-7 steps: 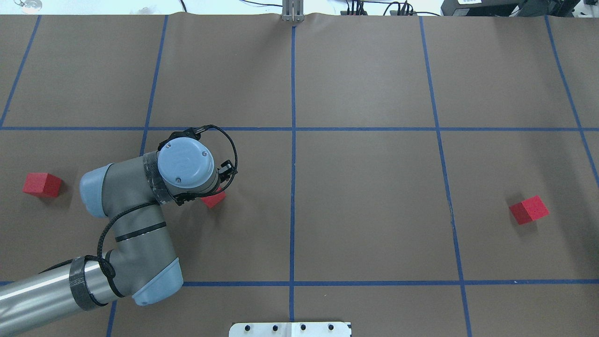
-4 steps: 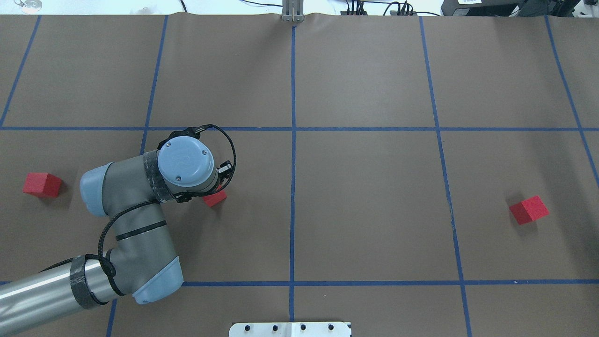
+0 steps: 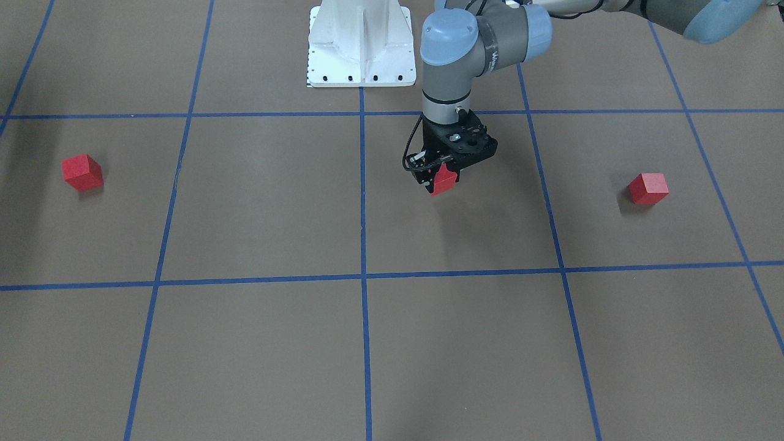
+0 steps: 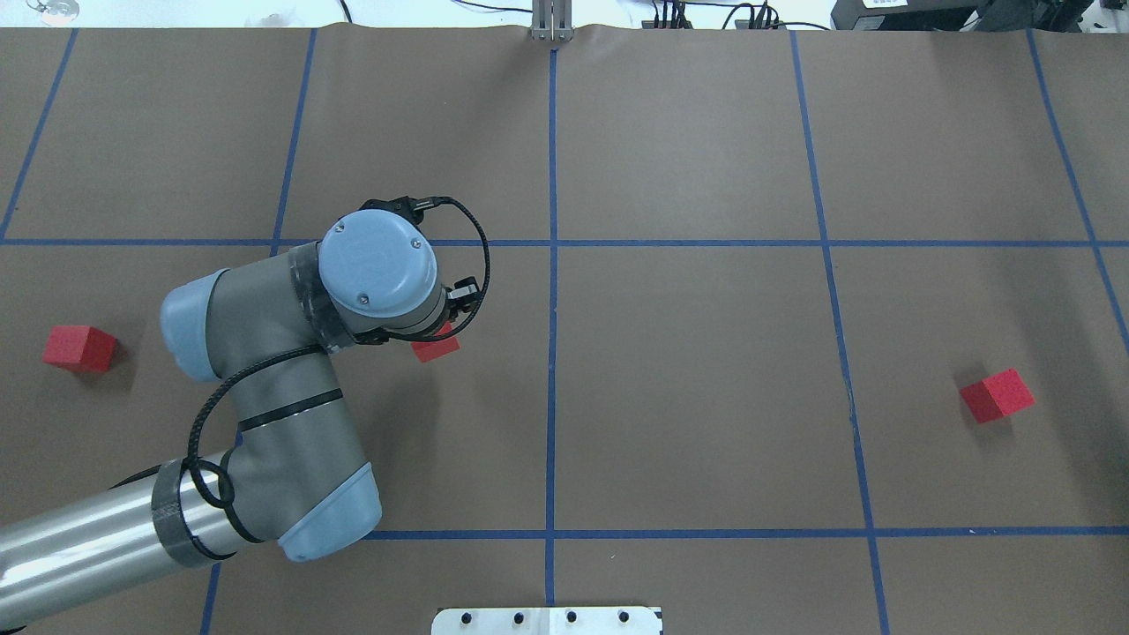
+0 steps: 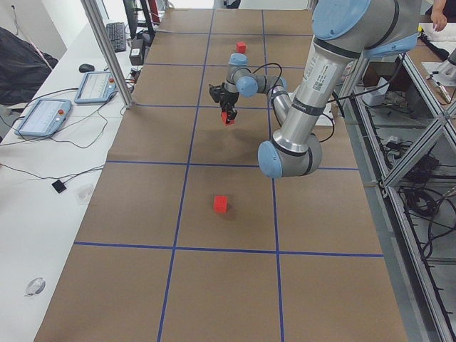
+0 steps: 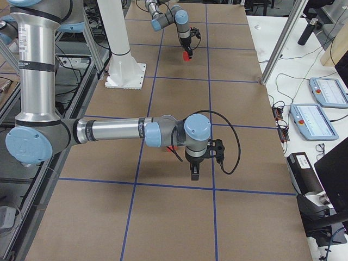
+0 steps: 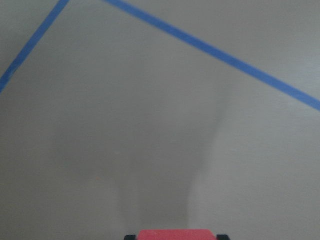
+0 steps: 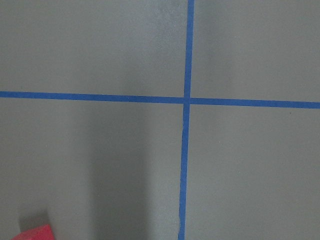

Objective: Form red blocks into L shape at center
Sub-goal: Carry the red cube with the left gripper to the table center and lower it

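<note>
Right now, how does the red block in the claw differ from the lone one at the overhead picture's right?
The gripped block is pinched by the left gripper and hangs above the table; the lone block rests on it. The gripped block sits nearer the centre line than the lone block. Both are small red cubes.

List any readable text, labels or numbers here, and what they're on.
No text is legible.
Left arm wrist link: white lettering, too small to read.
Black box behind the table: white label, too small.
Teach pendant screens: blurred.
Red block in the left gripper: no markings visible.
</note>
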You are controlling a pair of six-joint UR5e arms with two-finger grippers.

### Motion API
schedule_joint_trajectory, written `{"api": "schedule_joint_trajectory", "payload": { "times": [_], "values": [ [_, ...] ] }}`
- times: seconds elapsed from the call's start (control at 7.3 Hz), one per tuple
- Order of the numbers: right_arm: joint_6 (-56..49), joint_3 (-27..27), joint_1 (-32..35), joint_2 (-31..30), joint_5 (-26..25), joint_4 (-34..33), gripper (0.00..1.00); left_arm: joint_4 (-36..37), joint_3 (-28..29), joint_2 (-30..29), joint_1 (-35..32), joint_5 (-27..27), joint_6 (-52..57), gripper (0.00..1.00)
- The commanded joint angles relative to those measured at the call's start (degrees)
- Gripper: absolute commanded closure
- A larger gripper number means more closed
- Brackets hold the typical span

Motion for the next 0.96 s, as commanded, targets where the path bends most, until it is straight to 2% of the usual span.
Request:
{"api": "schedule_joint_trajectory", "payload": {
  "times": [0.0,0.14,0.41,0.82],
  "values": [
    [0.01,-0.18,0.0,-0.1,0.0,-0.09,0.01,-0.35,11.88,-11.09,-0.27,1.7,13.6,1.0],
    [0.01,-0.18,0.0,-0.1,0.0,-0.09,0.01,-5.05,18.57,-15.33,-0.36,1.71,16.77,1.0],
    [0.01,-0.18,0.0,-0.1,0.0,-0.09,0.01,-16.22,26.33,-16.77,-0.62,1.71,20.82,1.0],
    [0.1,-0.09,0.0,-0.1,0.17,-0.09,0.01,-16.7,29.7,-17.57,-1.86,1.36,27.62,1.0]
  ]
}}
